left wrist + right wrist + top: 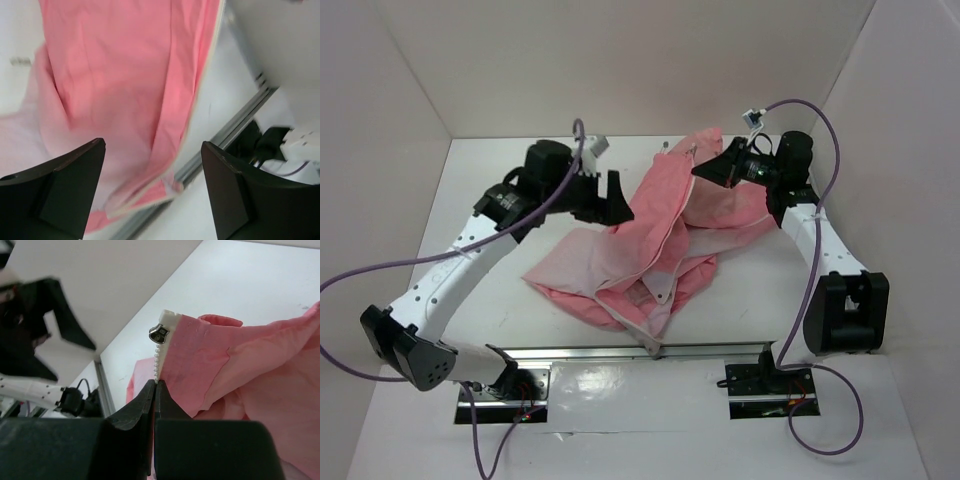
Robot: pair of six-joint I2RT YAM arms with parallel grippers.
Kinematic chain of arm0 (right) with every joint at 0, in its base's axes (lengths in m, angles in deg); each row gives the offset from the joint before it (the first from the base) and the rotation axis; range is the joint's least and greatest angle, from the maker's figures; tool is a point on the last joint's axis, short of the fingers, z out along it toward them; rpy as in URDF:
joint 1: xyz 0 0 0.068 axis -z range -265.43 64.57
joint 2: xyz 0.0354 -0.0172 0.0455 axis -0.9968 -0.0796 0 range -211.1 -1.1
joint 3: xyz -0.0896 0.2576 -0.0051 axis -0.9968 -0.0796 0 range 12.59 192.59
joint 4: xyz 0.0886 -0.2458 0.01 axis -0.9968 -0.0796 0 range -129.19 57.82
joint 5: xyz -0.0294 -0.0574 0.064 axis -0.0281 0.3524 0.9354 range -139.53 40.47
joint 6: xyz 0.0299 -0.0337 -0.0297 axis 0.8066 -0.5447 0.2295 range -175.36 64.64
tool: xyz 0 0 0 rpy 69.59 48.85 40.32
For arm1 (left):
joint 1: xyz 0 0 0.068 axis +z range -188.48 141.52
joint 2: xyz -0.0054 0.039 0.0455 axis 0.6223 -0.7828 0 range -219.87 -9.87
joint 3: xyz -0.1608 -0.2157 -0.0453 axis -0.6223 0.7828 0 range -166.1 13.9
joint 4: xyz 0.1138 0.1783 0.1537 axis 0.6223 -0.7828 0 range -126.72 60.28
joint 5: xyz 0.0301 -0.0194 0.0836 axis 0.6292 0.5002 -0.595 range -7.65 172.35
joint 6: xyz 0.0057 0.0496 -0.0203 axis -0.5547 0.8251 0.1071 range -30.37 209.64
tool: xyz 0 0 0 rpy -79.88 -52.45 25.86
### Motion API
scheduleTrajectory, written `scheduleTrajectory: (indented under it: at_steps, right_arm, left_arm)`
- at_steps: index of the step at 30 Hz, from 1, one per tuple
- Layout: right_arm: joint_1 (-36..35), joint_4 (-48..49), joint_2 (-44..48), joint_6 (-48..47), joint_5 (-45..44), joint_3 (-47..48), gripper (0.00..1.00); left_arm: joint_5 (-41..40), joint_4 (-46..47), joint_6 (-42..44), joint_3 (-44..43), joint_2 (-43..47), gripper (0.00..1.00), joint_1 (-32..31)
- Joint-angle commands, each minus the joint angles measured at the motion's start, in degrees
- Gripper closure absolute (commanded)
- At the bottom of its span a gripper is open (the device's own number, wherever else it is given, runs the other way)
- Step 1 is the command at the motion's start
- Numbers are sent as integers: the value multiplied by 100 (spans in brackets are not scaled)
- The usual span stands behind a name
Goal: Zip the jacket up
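The salmon-pink jacket (665, 230) lies crumpled in the middle of the table, its paler lining (582, 262) spread to the left. Its light zipper (670, 240) runs down the front to the near edge. My right gripper (703, 168) is shut on the zipper's toothed edge (159, 365) near the jacket's top and holds it lifted. The metal slider (159, 333) sits just above the fingertips. My left gripper (603, 195) is open and empty, above the jacket's left side. In the left wrist view the pink fabric (125, 75) and zipper bottom end (172, 186) lie below its open fingers (227, 185).
A metal rail (620, 352) runs along the near table edge where the arm bases are bolted. White walls enclose the table at the back and sides. Purple cables (820, 130) loop from each arm.
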Motion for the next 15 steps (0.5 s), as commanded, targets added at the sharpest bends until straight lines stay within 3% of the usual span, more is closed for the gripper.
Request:
scheduleTrajectory:
  at_steps: [1, 3, 4, 7, 15]
  right_arm:
    - [-30, 704, 359, 211, 756, 100, 100]
    - [-30, 1239, 481, 545, 984, -49, 100]
    - [-83, 1441, 552, 894, 1055, -154, 100]
    - [-162, 2066, 605, 1414, 1328, -243, 100]
    - [-496, 1989, 666, 1416, 1592, -349, 100]
  left_arm:
    - [1331, 1589, -269, 67, -184, 10, 620]
    - [2277, 2348, -586, 191, -412, 10, 909]
    - [2509, 3031, -910, 243, -692, 8, 963]
    - [3317, 3870, -1351, 183, -1150, 7, 1043]
    - [4497, 7094, -3221, 77, -2232, 7, 1105]
